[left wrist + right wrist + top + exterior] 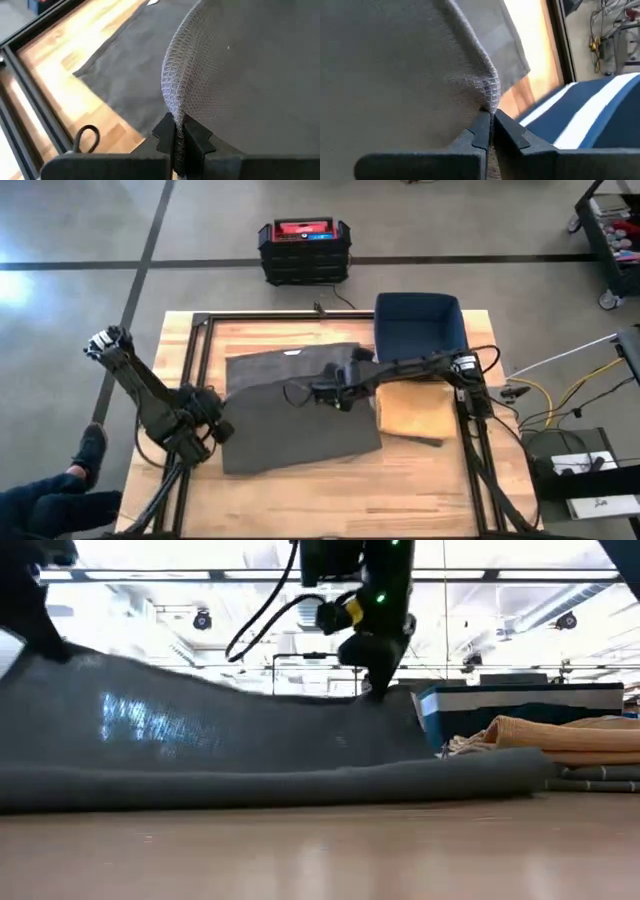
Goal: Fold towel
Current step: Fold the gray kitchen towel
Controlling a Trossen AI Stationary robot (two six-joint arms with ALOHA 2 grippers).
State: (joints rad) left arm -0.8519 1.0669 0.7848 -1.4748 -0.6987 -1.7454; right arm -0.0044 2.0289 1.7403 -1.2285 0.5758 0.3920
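Observation:
A dark grey towel (300,430) lies across the middle of the table, its upper layer raised off the part (290,360) that lies flat toward the far edge. My left gripper (218,428) is shut on the towel's left end and my right gripper (335,393) on its far right part. In the low view the cloth (250,740) slopes up from a rolled fold (300,785) on the table to both grippers. My left gripper pinches a bunched edge of the towel (175,117) between its two fingers at the raised layer's left end. The cloth rises out of the fingers as a narrow ridge, clear of the table there; one layer or several, I cannot tell. My right gripper pinches a corner of the towel (490,102) between its two fingertips, the fingers coming down on it from above (378,690). That corner is held off the table, and the cloth sags from it toward the near fold.
A folded tan towel (415,410) lies right of the grey one on a dark folded cloth (590,780). A blue bin (420,325) stands at the far right. A black frame (195,360) borders the table; bare wood (330,500) lies along the near edge.

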